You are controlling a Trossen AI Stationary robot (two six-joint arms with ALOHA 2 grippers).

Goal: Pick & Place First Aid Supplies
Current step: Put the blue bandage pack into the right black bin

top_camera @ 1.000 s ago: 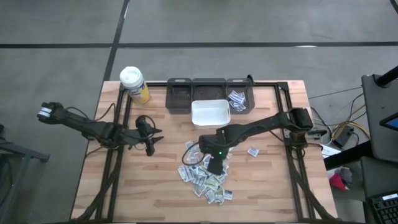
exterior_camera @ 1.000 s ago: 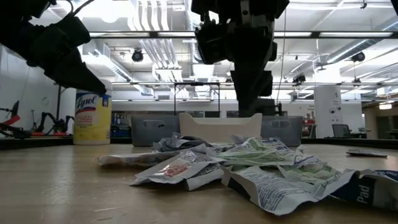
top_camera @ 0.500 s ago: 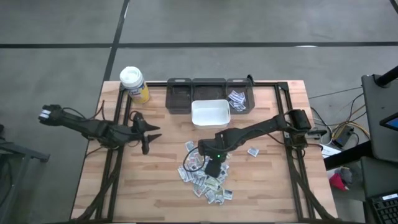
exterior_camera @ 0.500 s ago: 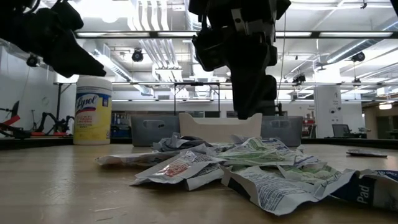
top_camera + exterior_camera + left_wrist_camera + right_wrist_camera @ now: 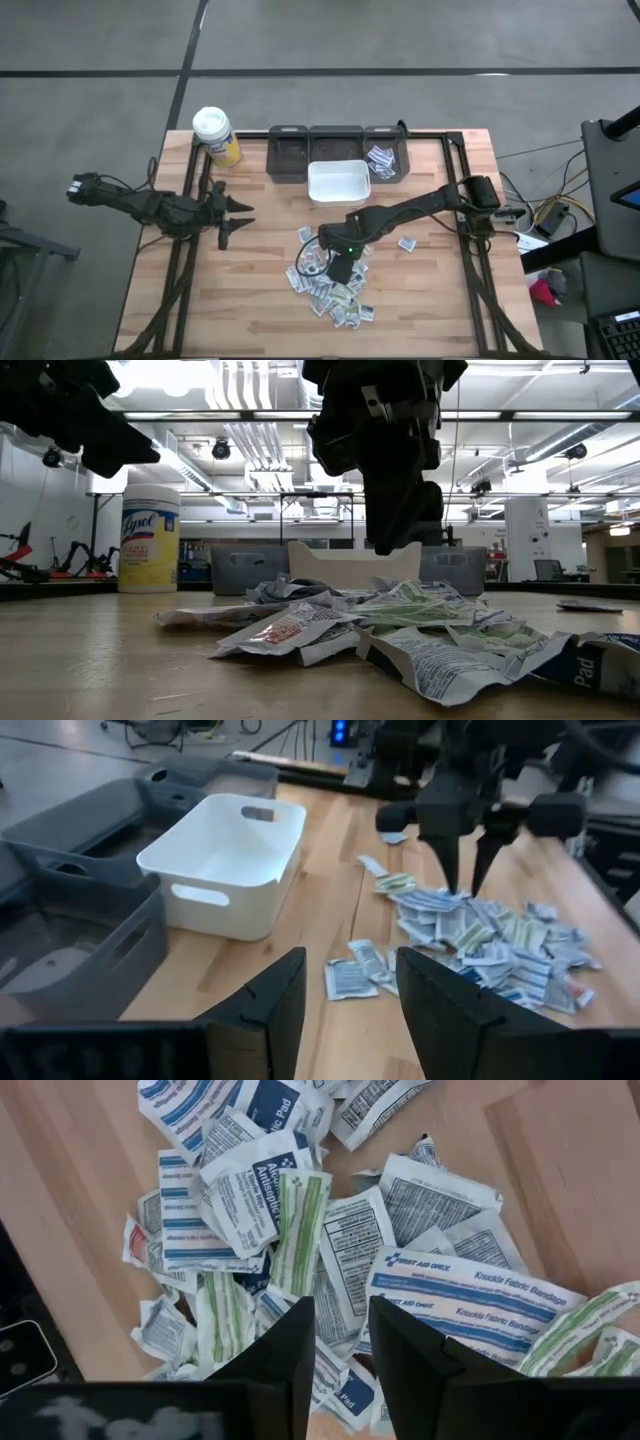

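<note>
Many packets (image 5: pixel 335 290) overlapping | lower ones hidden | right gripper (image 5: pixel 338 268) above, empty

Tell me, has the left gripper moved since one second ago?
Yes. In the high view the left gripper has drawn back toward the table's left edge, away from the white bin.

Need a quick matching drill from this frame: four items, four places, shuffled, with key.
Items:
1. yellow bottle
2. white bin
3. right claw
4. left claw

Places:
A. above the packet pile
B. far left corner of the table
C. in front of the grey trays
D. over bare wood, left of the pile

Pairs: 1-B, 2-C, 3-A, 4-D
</note>
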